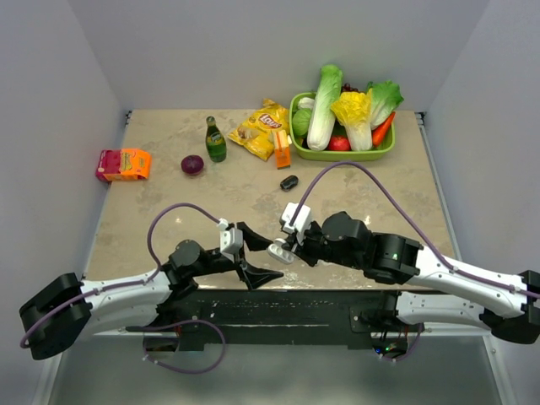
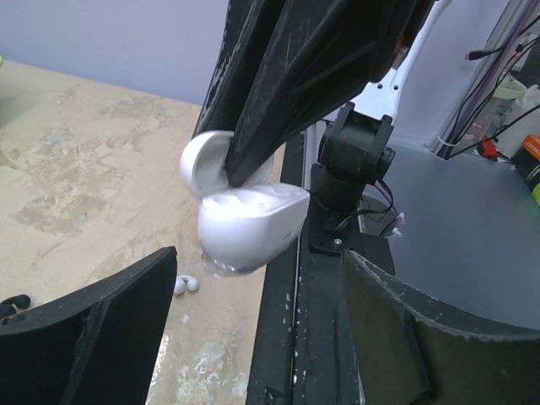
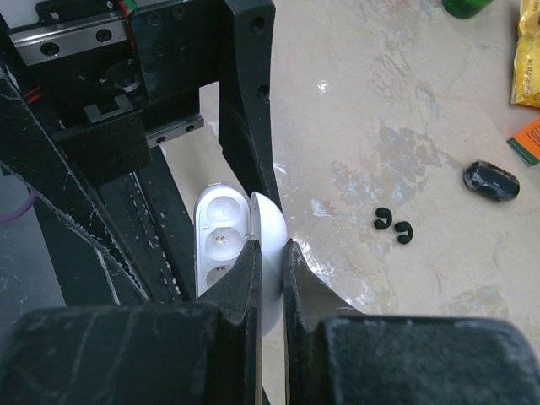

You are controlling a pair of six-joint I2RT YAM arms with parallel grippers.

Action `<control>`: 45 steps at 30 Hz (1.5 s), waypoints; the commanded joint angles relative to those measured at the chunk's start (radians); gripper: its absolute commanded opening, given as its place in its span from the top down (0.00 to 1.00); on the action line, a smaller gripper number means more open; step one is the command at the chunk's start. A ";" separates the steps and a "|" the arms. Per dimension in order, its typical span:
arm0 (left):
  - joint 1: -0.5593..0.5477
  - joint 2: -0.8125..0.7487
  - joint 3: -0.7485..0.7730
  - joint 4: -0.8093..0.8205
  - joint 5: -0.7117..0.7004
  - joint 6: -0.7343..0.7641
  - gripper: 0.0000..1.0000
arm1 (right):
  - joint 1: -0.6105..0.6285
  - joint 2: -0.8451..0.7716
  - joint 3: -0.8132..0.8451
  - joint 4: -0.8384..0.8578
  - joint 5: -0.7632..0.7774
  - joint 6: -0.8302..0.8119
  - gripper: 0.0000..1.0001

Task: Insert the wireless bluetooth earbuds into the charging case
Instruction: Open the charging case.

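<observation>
The white charging case is open, and the right gripper pinches it tight. Two white earbuds lie on the table near it. Two black earbuds lie farther off. The left gripper is spread wide, holding nothing.

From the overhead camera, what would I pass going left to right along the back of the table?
Pink and orange box → round purple item → green bottle → yellow chip bag → green basket of vegetables. The small orange packet and the black case overlap these, so they are left out.
</observation>
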 commanded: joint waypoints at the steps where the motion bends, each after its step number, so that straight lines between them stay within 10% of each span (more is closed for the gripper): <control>1: 0.007 0.010 0.036 0.108 0.032 -0.009 0.19 | 0.006 0.023 0.021 0.034 -0.028 -0.010 1.00; 14: 0.008 0.050 0.032 0.146 0.047 -0.007 0.37 | 0.007 0.040 0.015 0.054 -0.042 0.000 1.00; 33: 0.008 0.035 0.053 0.105 0.021 0.014 0.35 | 0.007 0.061 0.016 0.051 -0.048 0.000 1.00; 40: 0.008 0.055 0.062 0.089 0.044 0.030 0.62 | 0.007 0.060 0.016 0.051 -0.048 -0.002 1.00; 45: 0.008 0.061 0.059 0.095 0.046 0.027 0.64 | 0.007 0.054 0.015 0.052 -0.050 0.003 1.00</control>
